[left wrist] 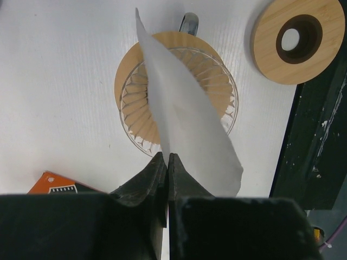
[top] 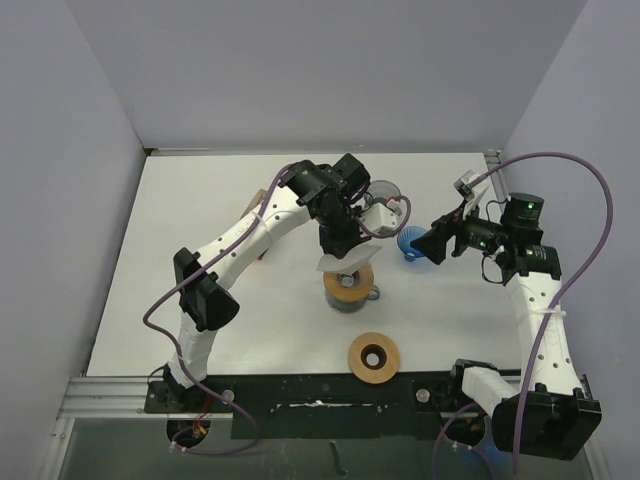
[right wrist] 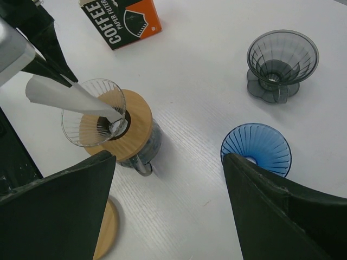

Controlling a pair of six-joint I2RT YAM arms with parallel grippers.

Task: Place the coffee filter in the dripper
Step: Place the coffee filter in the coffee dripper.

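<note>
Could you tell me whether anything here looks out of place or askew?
The coffee filter: pinched in the left gripper, it is folded flat and slants into the clear dripper, not opened as a cone.

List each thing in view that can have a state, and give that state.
left gripper, shut on filter.
right gripper, open, empty.
filter, folded flat, tip in clear dripper, not seated.
clear dripper, upright.
blue dripper, upright, empty.
grey dripper, upright, empty.
filter box, lying flat.
wooden ring, lying flat.
</note>
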